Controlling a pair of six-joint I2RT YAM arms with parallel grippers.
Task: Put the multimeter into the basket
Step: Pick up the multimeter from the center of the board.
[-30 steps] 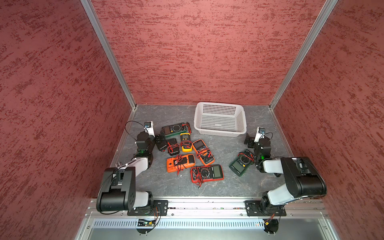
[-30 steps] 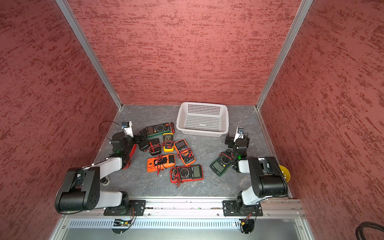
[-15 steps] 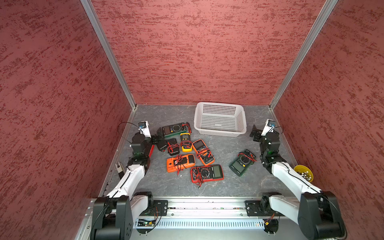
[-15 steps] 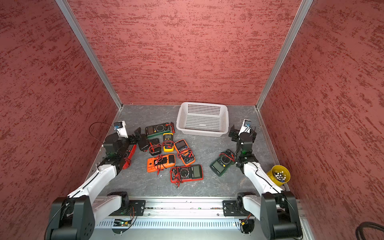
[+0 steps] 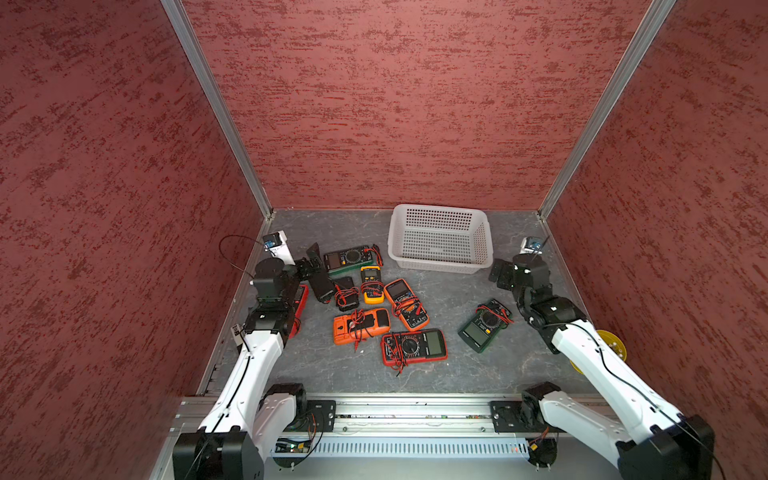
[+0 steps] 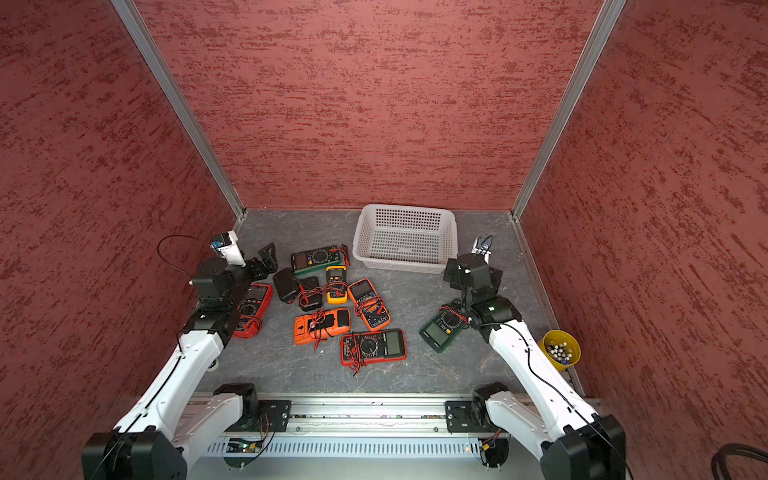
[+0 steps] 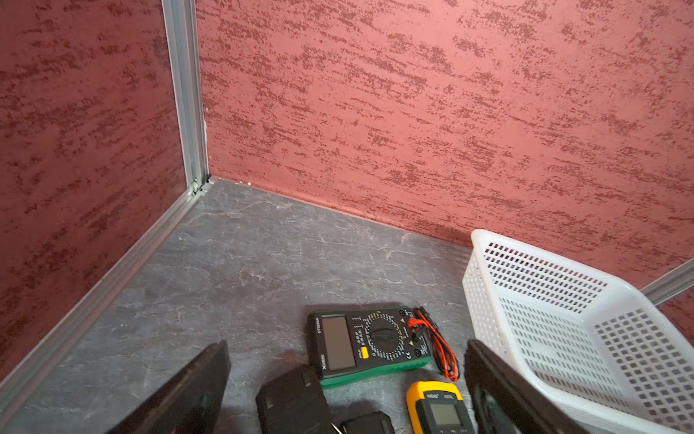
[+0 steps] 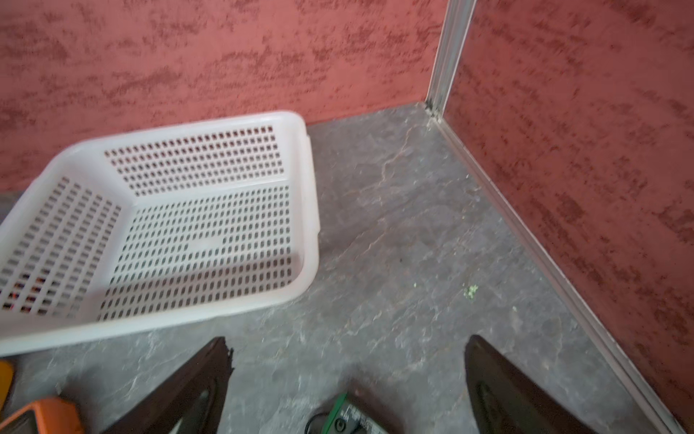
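1. The white rectangular plastic basket (image 5: 436, 268) with perforated sides stands upright at the far edge of the grey stone-patterned table (image 5: 457, 374), right of the middle.
2. Every multimeter lies on the table outside the basket, and most are bunched left of the middle with red and black leads coiled on them.
3. In the bunch, a large dark-green multimeter (image 5: 351, 258) lies nearest the basket's left near corner.
4. A small yellow multimeter (image 5: 371, 286) lies just beside it, and a tilted orange multimeter (image 5: 405, 303) lies further right.
5. An orange crosswise multimeter (image 5: 361, 326) and a wide red-edged multimeter (image 5: 415, 347) lie closer to the near edge.
6. A red multimeter (image 6: 259, 297) lies near the left edge, partly under the left arm.
7. A separate dark-green multimeter (image 5: 482, 328) lies toward the right edge, just beside the right arm.
8. The left fingers (image 7: 202, 390) are spread apart and hold nothing, above the bunch's far left part.
9. The right fingers (image 8: 195, 387) are spread wide with nothing between them. They hang over bare table between the basket's right near corner and the separate dark-green multimeter.
10. A small yellow round cup (image 6: 561, 349) stands at the right edge.
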